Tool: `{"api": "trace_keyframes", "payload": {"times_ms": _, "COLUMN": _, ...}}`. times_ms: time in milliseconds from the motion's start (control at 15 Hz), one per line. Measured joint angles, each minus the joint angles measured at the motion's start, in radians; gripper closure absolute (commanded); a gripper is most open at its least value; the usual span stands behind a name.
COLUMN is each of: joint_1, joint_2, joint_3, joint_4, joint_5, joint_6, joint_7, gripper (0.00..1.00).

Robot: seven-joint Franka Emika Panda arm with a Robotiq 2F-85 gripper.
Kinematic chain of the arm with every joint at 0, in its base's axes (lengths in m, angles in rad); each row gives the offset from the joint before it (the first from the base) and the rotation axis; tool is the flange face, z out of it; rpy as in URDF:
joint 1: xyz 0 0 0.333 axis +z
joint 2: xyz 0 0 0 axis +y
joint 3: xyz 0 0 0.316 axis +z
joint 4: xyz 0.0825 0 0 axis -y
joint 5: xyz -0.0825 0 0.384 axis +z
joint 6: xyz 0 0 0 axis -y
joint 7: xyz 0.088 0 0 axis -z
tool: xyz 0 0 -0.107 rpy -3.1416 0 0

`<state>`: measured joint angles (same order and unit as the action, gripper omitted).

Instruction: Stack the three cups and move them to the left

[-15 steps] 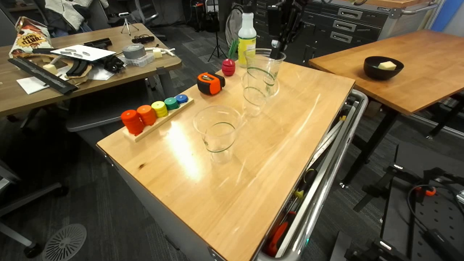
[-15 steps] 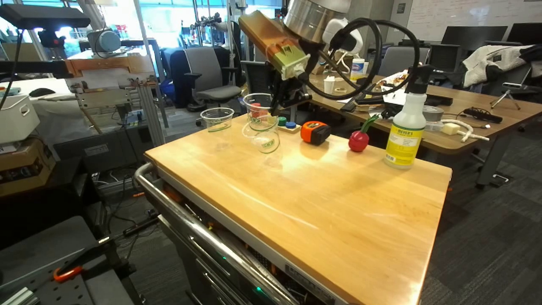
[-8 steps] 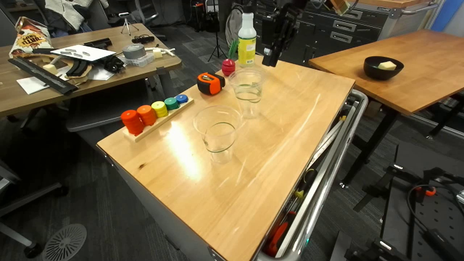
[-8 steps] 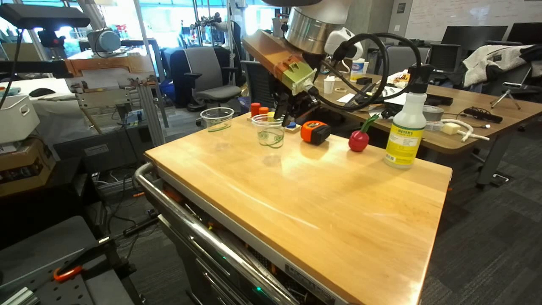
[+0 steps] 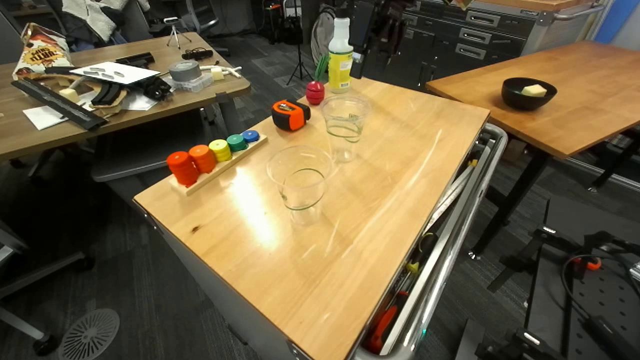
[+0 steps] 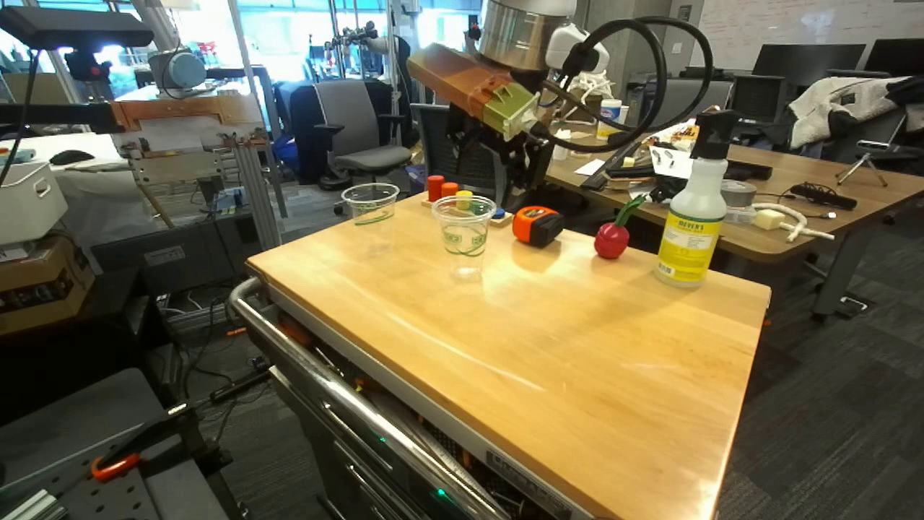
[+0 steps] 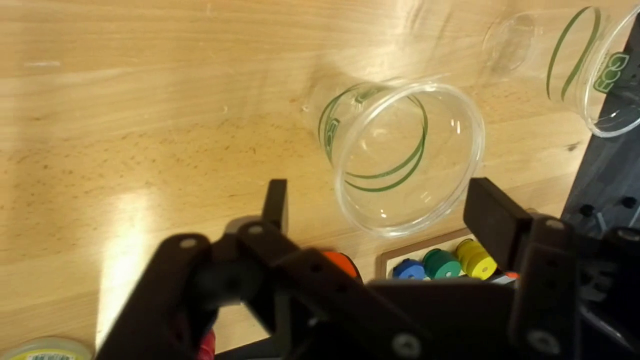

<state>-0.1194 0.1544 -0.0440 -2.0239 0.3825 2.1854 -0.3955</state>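
At the left in an exterior view, a rack [image 5: 222,167] of plain pale wood lies slantwise along the edge of the desk [image 5: 320,280], which is smooth, glossy wood with one dark knot. On the rack sit round, flat-topped discs [image 5: 182,170] in red, orange, yellow, green and blue, the stacks growing lower toward the blue end. Next comes a boxy orange-and-black tape measure [image 5: 291,115]. Just right of it, but closer to the camera, the lone cup [image 5: 301,180] stands upright on the desk: thin clear plastic, a wide round rim, a green band. Then a glossy red ball [image 5: 315,94] topped with green leaves, and beside it a whitish spray bottle [image 5: 340,65] with a yellow label. In front of the bottle, apart from the lone cup, two nested cups [image 5: 345,131] stand upright, see-through too; the wrist view shows their green bands doubled. Farthest right, the dark claw [image 7: 380,204] hangs above the desk, near the pair but not touching, its flat-padded fingers spread wide and holding nothing.
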Motion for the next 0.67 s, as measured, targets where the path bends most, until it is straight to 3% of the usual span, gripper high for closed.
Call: {"api": "trace_keyframes", "payload": {"times_ms": 667, "joint_1": 0.024, "joint_2": 0.027, "joint_3": 0.003, "joint_4": -0.052, "joint_5": -0.107, "joint_6": 0.064, "joint_7": 0.033, "gripper": 0.0}}
